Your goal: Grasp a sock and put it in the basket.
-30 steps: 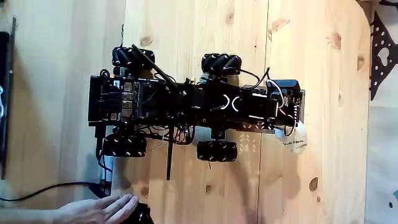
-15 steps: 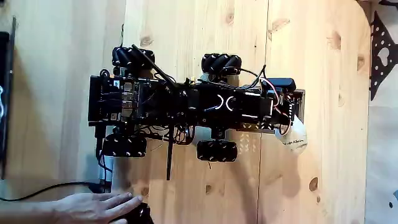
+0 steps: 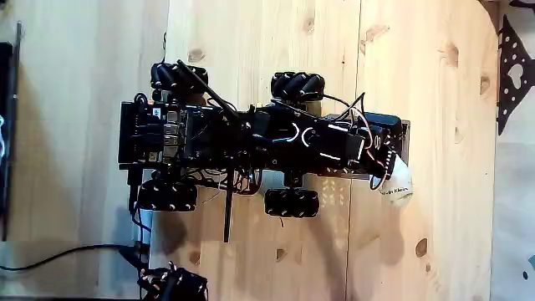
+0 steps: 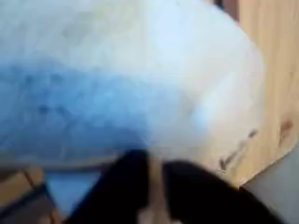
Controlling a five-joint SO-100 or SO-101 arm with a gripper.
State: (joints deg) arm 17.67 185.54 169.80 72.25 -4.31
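Counted one black wheeled robot (image 3: 251,138) in the fixed view, lying lengthwise across one pale knotty pine worktop (image 3: 267,33). Counted four black roller wheels on it: two along the upper side (image 3: 171,75) (image 3: 297,85) and two along the lower side (image 3: 167,196) (image 3: 291,202). Found one black arm with red and white wires (image 3: 326,138) stretched over the top of the robot toward the right of the picture. Ended there in one end effector (image 3: 388,164), low at the right end of the frame.

Counted only one short cream-white fabric sock (image 3: 399,184). Hung above the wood just beside the right end of the robot, with its upper part held in the end effector and its rounded lower part free. Appeared in the wrist view as a big blurred white shape (image 4: 140,75), very near to the lens, with dark blurred parts of the end effector below it. Found the end effector clenched on the sock, not released.

Made out one shallow perforated metal basket (image 3: 334,191) as rows of small holes at the lower right edge of the robot, between the lower right wheel and the sock. Not inside it, the sock, but near its right end.

Noted also one black cable (image 3: 58,249) on the worktop at the lower left.
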